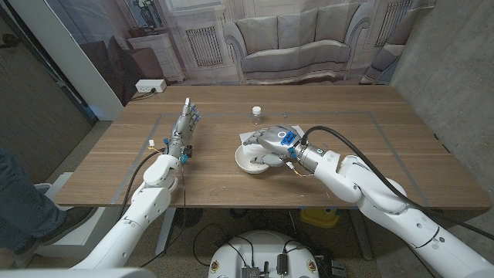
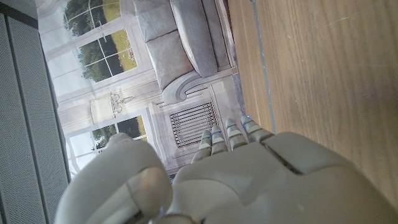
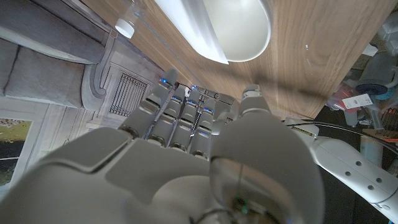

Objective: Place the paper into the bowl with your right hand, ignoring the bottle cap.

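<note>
On the desk's [image 1: 116, 177] left part, the left hand [image 1: 185, 123] is seen w/ fingers stretched out straight and close together, pointing away from the robot, nothing held; in the left wrist view the back of this hand [image 2: 249, 180] is shown above the wood, fingertips [image 2: 227, 134] extended toward the printed backdrop. Near the desk's middle, a small bottle cap [image 1: 256, 111] is seen standing apart, just beyond the bowl. A white bowl [image 1: 248, 159] is placed at centre, w/ the paper [image 1: 248, 137] seen as a pale sheet edge at the bowl's far rim, under the right hand; whether it's inside the bowl or beside it can't be told. The right hand [image 1: 274, 143] is held over the bowl's far-right part, fingers curled downward; whether the paper is gripped can't be told. In the right wrist view, the hand's [image 3: 186, 155] bent fingers are seen near the bowl [image 3: 239, 28], cap [image 3: 126, 27] off to one side.
</note>
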